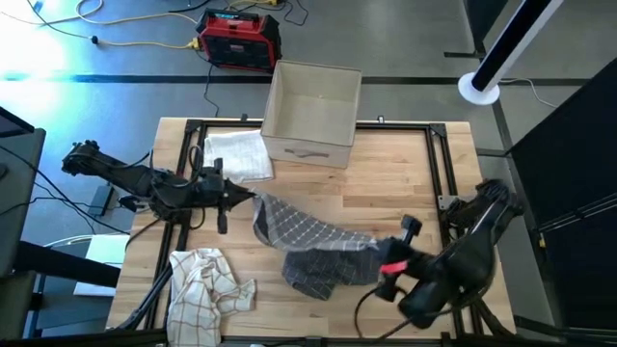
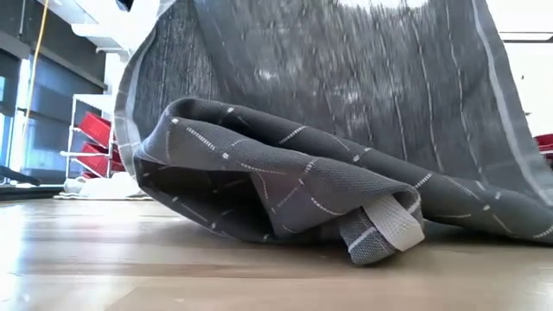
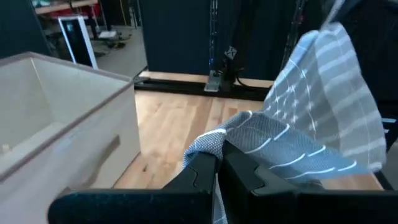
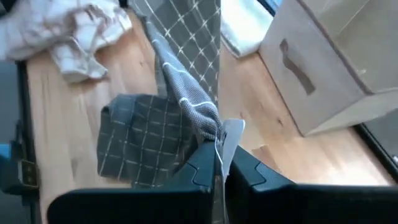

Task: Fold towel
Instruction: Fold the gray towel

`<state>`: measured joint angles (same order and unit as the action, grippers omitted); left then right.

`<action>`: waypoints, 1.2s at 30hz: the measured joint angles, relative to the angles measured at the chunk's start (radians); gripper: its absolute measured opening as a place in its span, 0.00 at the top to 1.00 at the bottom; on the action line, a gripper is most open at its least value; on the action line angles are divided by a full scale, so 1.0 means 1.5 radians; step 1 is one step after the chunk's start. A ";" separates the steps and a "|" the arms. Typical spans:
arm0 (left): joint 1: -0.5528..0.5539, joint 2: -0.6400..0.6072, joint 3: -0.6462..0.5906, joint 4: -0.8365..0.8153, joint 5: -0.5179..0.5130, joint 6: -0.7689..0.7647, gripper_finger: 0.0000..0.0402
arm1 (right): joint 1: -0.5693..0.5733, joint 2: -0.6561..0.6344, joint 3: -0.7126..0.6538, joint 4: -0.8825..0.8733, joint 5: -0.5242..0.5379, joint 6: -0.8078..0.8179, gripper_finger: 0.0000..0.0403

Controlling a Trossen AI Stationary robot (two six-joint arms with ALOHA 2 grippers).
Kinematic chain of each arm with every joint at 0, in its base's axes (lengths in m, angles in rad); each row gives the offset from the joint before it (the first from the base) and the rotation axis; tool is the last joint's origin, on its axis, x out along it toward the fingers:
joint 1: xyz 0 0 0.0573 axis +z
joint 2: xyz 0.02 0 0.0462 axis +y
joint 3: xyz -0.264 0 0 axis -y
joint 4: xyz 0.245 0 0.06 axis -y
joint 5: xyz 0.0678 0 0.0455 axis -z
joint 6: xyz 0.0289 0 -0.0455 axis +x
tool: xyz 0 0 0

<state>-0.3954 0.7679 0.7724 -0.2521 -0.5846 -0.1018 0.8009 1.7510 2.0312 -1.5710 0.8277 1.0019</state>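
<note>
A dark grey towel [image 1: 313,236] with a white grid pattern stretches between my two grippers. Its lower part [image 1: 318,272] lies bunched on the wooden table [image 1: 386,183], and the low view shows those folds [image 2: 285,186] resting on the wood. My left gripper [image 1: 249,199] is shut on the towel's left end, toward the table's left side. My right gripper [image 1: 388,256] is shut on its right end, near the table's front right. My left gripper pinches a bunched edge of the towel [image 3: 210,142] between its two fingers, coming level from the table's left. That end is lifted clear, and the cloth runs away toward the other arm. My right gripper pinches a gathered edge of the towel [image 4: 214,129] between its two fingers, coming from the table's right. The cloth rises from the table to the fingers, and a pale hem [image 4: 233,134] sticks out beside them.
A beige fabric box [image 1: 313,111] stands at the table's far middle. A folded white towel [image 1: 236,154] lies left of it. A crumpled cream checked towel [image 1: 207,284] lies at the near left. Bare wood lies between the box and the grey towel.
</note>
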 joint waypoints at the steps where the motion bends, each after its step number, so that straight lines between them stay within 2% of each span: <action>1: 0.002 -0.002 0.006 -0.004 -0.001 0.016 1.00 | 0.000 -0.017 0.000 0.001 0.015 -0.006 1.00; 8: 0.007 -0.014 0.056 -0.027 -0.013 0.095 1.00 | -0.002 -0.125 0.000 0.000 0.199 -0.019 1.00; 12: -0.006 -0.017 0.093 -0.023 -0.013 0.158 1.00 | -0.002 -0.174 0.000 0.019 0.273 -0.094 1.00; 19: -0.012 -0.016 0.160 0.016 0.015 0.250 1.00 | 0.004 -0.228 0.000 0.124 0.279 -0.320 1.00; 26: -0.012 -0.016 0.230 0.028 0.027 0.297 1.00 | 0.007 -0.270 0.000 0.246 0.279 -0.530 1.00; 30: -0.012 -0.014 0.268 0.027 0.015 0.371 1.00 | 0.012 -0.293 0.000 0.295 0.283 -0.620 1.00; 36: -0.011 0.005 0.334 0.098 -0.015 0.455 1.00 | 0.011 -0.333 0.007 0.453 0.315 -0.801 1.00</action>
<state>-0.4126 0.7750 1.2727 -0.1050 -0.6067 0.5802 0.8181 1.2522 2.0411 -0.8918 1.2995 -0.1991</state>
